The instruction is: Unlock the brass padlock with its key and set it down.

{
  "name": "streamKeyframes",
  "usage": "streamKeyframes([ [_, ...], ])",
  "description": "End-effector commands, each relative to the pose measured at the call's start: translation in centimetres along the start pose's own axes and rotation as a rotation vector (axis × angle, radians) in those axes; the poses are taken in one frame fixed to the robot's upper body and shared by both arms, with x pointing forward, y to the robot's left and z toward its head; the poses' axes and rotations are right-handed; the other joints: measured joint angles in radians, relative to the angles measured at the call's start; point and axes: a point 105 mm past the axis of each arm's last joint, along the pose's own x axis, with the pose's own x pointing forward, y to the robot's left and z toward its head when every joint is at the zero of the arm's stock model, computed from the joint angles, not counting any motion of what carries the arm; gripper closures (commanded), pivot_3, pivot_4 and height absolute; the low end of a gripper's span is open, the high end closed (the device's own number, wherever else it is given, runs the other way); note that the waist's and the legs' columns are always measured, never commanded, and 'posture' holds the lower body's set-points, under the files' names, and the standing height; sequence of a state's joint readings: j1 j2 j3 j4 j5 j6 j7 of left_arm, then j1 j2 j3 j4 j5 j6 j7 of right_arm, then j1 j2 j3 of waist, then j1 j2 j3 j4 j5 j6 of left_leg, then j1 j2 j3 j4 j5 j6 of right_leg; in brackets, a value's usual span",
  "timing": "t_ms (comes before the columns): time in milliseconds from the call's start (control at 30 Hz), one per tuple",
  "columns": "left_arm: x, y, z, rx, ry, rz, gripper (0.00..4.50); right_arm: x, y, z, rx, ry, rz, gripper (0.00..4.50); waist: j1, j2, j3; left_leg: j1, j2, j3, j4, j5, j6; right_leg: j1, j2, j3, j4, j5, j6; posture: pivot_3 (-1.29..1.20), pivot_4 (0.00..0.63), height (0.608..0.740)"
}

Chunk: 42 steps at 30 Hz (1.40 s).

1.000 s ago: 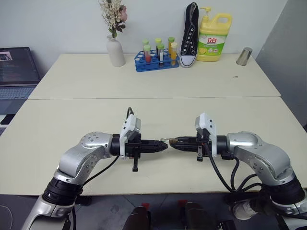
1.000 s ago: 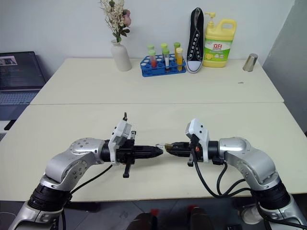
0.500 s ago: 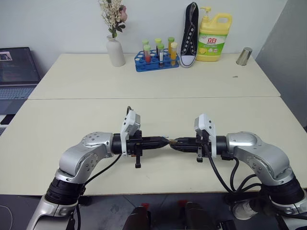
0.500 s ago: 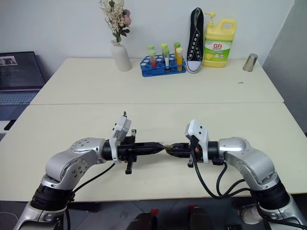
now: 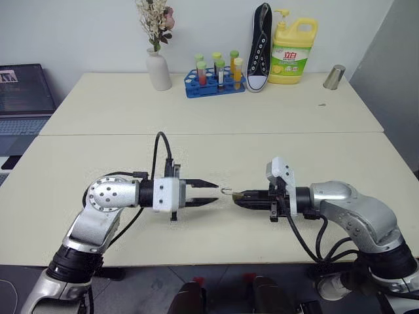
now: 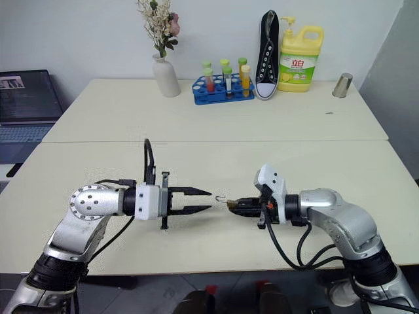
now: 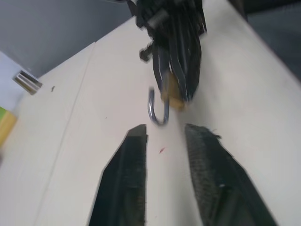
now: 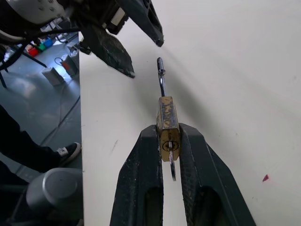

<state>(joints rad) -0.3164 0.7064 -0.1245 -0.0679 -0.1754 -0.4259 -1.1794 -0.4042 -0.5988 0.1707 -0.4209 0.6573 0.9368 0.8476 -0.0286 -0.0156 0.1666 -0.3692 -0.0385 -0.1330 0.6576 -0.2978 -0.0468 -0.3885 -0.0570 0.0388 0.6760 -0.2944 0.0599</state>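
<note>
The brass padlock [image 8: 167, 123] is clamped between the fingers of my right gripper [image 5: 237, 194], which is shut on its golden body and holds it a little above the table [image 5: 196, 157]. Its silvery shackle [image 7: 157, 112] sticks out toward my left gripper, and one leg looks free of the body. The key [image 8: 172, 170] hangs from the keyhole between the right fingers. My left gripper [image 5: 215, 194] stands open a short way left of the shackle, not touching it, with nothing between its fingers [image 7: 134, 155].
Along the table's far edge stand a white vase [image 5: 157, 69] with flowers, a blue rack of tubes [image 5: 214, 82], a black shoe [image 5: 259, 46], a yellow detergent bottle [image 5: 290, 49] and a metal cup [image 5: 334, 76]. A laptop [image 5: 23, 98] sits off to the left.
My left gripper has opened, rolled its wrist and drawn back to the left, away from the padlock. The right gripper has kept still with the padlock in it.
</note>
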Motion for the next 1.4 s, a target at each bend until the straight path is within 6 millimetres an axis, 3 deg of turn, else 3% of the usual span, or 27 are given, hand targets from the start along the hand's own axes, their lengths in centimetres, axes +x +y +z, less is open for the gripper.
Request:
streamKeyframes([
  [33, -1.1, -0.9, -0.5, 0.104, 0.007, -0.023, 2.25, -0.1, 0.1, 0.5, 0.056, -0.013, 0.010, 4.35, -0.001, 0.000, 0.000, 0.000, 0.000, 0.000, 0.000, 0.000, 0.000, 0.000, 0.000, 0.000, 0.000, 0.000, 0.000, 0.00, 0.150, 0.740],
  [267, -1.9, -2.1, -1.3, 0.083, 0.024, 0.007, 0.11, 2.4, -1.8, -1.0, 0.224, 0.052, -0.024, 4.35, -0.004, 0.001, 0.000, 0.000, 0.000, 0.000, 0.000, 0.000, 0.001, -0.001, 0.000, 0.000, 0.001, 0.000, 0.000, 0.00, 0.150, 0.740],
  [300, -1.9, -2.3, -1.2, 0.081, 0.023, 0.007, 0.00, 2.8, -2.0, -1.1, 0.230, 0.061, -0.032, 4.35, -0.006, 0.001, 0.001, 0.000, 0.000, 0.000, 0.000, 0.000, 0.001, -0.001, 0.000, 0.000, 0.001, 0.000, 0.000, 0.00, 0.150, 0.740],
  [533, -1.6, -2.9, -0.9, 0.075, 0.007, 0.022, 0.00, 4.8, -4.9, -1.2, 0.204, 0.123, -0.102, 4.35, -0.005, 0.002, 0.001, 0.000, -0.001, 0.000, -0.001, 0.000, 0.001, -0.001, 0.000, 0.000, 0.002, 0.000, 0.000, 0.00, 0.150, 0.740],
  [667, -1.5, -2.7, -1.2, 0.010, 0.017, 0.055, 0.00, 4.3, -5.6, -1.8, 0.135, 0.178, -0.118, 3.06, -0.004, 0.002, 0.001, 0.000, -0.001, -0.001, -0.001, 0.000, 0.001, -0.001, 0.000, -0.001, 0.002, 0.000, 0.000, 0.00, 0.150, 0.740],
  [767, -1.7, -1.5, -1.8, -0.103, 0.027, 0.164, 0.00, 3.3, -6.6, -1.8, 0.065, 0.193, -0.176, 1.95, -0.004, 0.003, 0.002, 0.000, -0.001, 0.000, -0.001, 0.000, 0.001, -0.001, 0.000, -0.001, 0.002, 0.000, 0.000, 0.00, 0.150, 0.740],
  [867, -2.1, -1.0, -2.9, -0.291, 0.074, 0.205, 0.00, 0.8, -7.2, -1.7, 0.003, 0.188, -0.234, 0.77, -0.004, 0.003, 0.002, 0.000, -0.001, -0.001, -0.001, 0.000, 0.001, -0.001, 0.000, -0.001, 0.002, 0.000, 0.000, 0.00, 0.150, 0.740],
  [967, -2.4, -1.7, -4.0, -0.348, 0.174, 0.160, 0.00, -1.3, -6.6, -1.2, -0.068, 0.176, -0.256, 0.03, -0.004, 0.003, 0.002, 0.000, -0.001, -0.001, -0.001, 0.000, 0.001, -0.001, 0.000, -0.002, 0.002, 0.000, 0.000, 0.00, 0.150, 0.740],
  [1067, -2.9, -2.0, -4.7, -0.393, 0.244, 0.164, 0.00, -2.7, -5.2, -0.8, -0.142, 0.153, -0.255, 0.03, -0.009, 0.004, 0.002, 0.000, -0.002, 0.001, -0.002, -0.001, 0.001, -0.001, 0.000, -0.001, 0.002, 0.000, 0.000, 0.00, 0.150, 0.740],
  [1233, -3.5, -2.1, -4.2, -0.402, 0.255, 0.131, 0.00, -5.3, -1.9, -0.5, -0.323, 0.149, -0.200, 0.03, -0.004, 0.004, 0.003, 0.000, 0.000, 0.000, -0.004, -0.001, 0.001, -0.001, 0.001, -0.001, 0.000, 0.000, 0.000, 0.00, 0.150, 0.740],
  [1400, -3.9, -2.5, -4.1, -0.425, 0.263, 0.061, 0.00, -6.5, -0.5, -0.9, -0.391, 0.167, -0.200, 0.03, -0.004, 0.003, 0.003, 0.001, 0.000, 0.000, -0.004, -0.001, 0.001, 0.000, 0.001, -0.001, -0.001, 0.000, 0.000, 0.00, 0.150, 0.740],
])
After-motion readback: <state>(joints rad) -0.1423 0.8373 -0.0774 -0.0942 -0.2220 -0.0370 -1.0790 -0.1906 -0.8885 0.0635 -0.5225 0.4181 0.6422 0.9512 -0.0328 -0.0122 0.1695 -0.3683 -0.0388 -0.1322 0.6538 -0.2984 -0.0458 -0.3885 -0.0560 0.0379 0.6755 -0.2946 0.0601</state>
